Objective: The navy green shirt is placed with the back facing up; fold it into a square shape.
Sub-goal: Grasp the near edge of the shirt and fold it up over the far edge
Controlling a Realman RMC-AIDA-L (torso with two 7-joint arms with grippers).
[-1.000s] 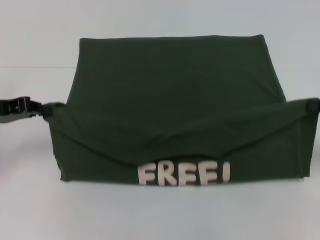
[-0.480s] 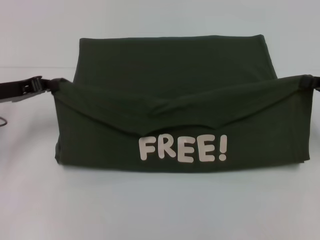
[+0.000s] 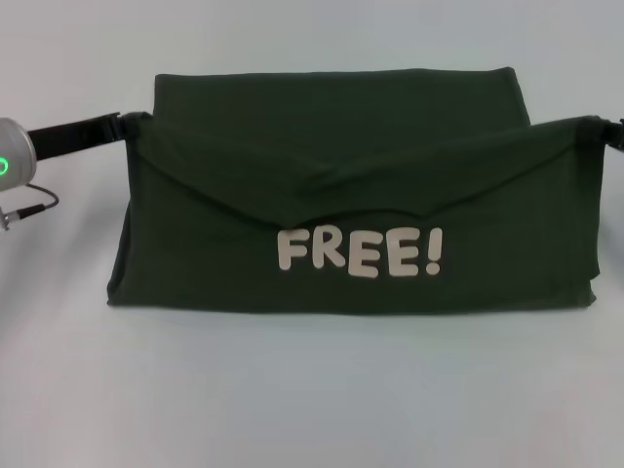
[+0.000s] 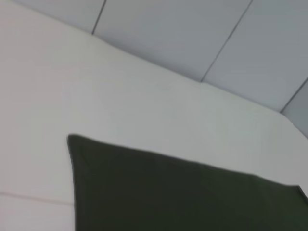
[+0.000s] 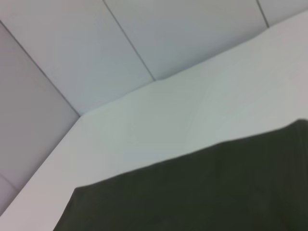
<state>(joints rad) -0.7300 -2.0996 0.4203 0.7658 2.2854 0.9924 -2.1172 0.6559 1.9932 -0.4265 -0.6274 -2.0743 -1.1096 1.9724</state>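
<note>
Across the middle of our white table (image 3: 312, 409) lies the navy green shirt (image 3: 351, 195), a wide dark band whose far layer rests flat toward twelve o'clock while a near flap is drawn up and over it. That flap has travelled: a second ago its upper edge sat low, with the corners held near the middle of the cloth; now both corners ride high, almost level with the shirt's far edge, and the fold line at six o'clock has crept away from us. The flap's top edge sags in a shallow V between the two held corners. The cream "FREE!" lettering (image 3: 359, 252), cut off at the fold a second ago, now shows whole and has risen with the flap, so more of the front is turned upward. We judge this to be the lengthwise fold carrying the near hem toward the far edge; it looks nearly complete, with laying down and letting go yet to come. At nine o'clock our left gripper (image 3: 129, 125) is pinched on the flap's left corner, its dark arm reaching in from the table's edge. At three o'clock our right gripper (image 3: 606, 130) shows only as a dark sliver against the right corner, which is evidently held up by it, though its fingers are mostly out of sight.
</note>
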